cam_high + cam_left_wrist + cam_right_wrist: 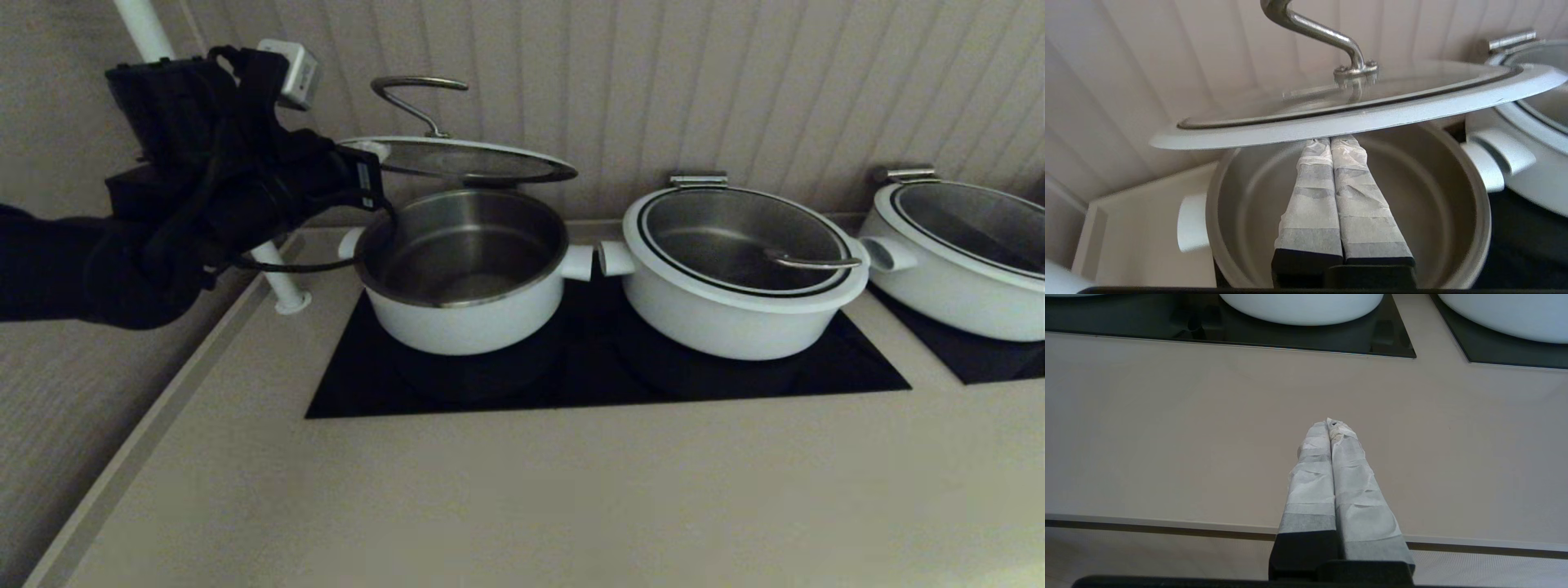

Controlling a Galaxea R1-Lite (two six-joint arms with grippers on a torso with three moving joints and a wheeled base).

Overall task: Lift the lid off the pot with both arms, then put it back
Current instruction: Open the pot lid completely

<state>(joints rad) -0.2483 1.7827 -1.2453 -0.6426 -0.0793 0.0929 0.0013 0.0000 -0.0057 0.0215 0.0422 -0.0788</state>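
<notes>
left hand (1330,141): tape-wrapped fingers (1312,196) pressed together side by side, tips tucked under the near edge of the lid (1355,116). whether the tips bear the lid or merely sit beneath it, cannot tell. in the head view the left hand (371,175) meets the lid (465,159) at its edge; black arm and loose cables trail back from there, a small pale grey box (292,72) on top.

the lid hangs above the hand, clear of the pot (461,273), tilted a little. white rim, thin black ring, glass centre, looped steel handle (418,96) standing up from the middle.

directly below the hand and lid: the pot (1347,212), open, steel inside bare, one stub handle on each side. it sits on a black cooktop panel (604,367) set into the tabletop (522,490).

further out from the left hand, just beside the pot: a wider white pot (735,278) with its own lid on, stub handles of the two pots near each other but apart. beyond that, a third white pot (963,253), partly cut off at the view's edge. ribbed pale wall (735,82) behind all three. a white pole (277,282) stands behind the left arm.

right hand (1332,424): fingers pressed together, gripping nothing, over bare tabletop (1167,437) near its front edge, well apart from the pots. out of the head view.
</notes>
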